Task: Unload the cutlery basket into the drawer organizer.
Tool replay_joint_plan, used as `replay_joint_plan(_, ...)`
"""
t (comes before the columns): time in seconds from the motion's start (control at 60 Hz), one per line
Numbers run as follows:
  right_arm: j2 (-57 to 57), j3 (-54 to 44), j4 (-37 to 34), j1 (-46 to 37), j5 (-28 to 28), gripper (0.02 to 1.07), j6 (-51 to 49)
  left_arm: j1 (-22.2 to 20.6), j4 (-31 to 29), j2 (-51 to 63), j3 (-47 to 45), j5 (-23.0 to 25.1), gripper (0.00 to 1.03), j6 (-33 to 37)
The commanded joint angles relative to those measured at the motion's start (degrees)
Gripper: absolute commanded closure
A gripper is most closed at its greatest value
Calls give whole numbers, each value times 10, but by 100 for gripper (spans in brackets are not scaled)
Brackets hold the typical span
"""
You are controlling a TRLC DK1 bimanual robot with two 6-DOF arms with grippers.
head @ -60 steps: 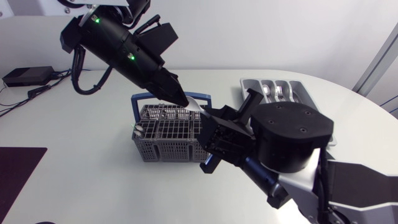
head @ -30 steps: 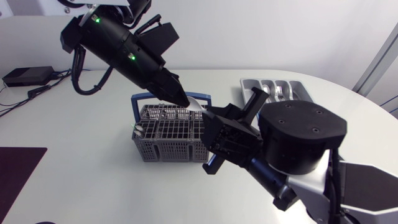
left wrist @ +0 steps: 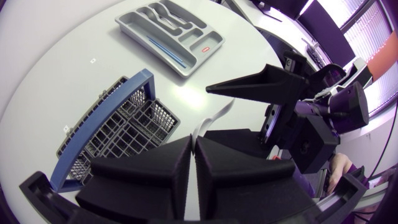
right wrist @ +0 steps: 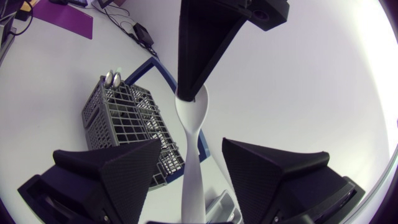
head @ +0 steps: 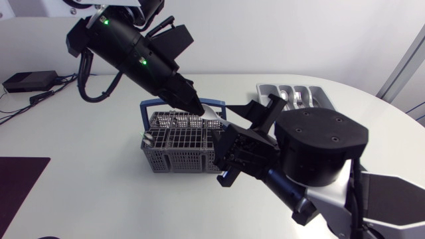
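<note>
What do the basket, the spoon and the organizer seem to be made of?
The basket looks like matte grey plastic, moulded as a grid. The spoon is white and smooth with a slight sheen: probably plastic, though bright metal is possible. The organizer seems light grey plastic, judging by its soft sheen and rounded moulded compartments.

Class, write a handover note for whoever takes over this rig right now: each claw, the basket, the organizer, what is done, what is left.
Left claw: shut on the bowl end of a white spoon, held in the air near the cutlery basket.
Right claw: open, fingers either side of the spoon's handle, not touching it.
Drawer organizer: to the right of the basket, some cutlery already in it.
Left to do: probably pass the spoon across and place it; at least two metal pieces stand in the basket.
</note>
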Motion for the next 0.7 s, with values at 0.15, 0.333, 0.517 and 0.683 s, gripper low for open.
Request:
replay_joint_plan(0.15,-13,-7,-10,2,9,48,-6,8,-5,-5,-3,0,96,-7)
replay_joint_plan(0.333,-13,-6,-13,3,9,48,-6,11,5,2,-4,-4,96,-6)
replay_joint_plan(0.517,-15,-7,-12,3,9,60,-6,7,10,7,-9,-9,96,-5)
replay_joint_plan(0.683,-14,-5,-11,3,9,70,-6,4,12,10,-15,-9,96,-5)
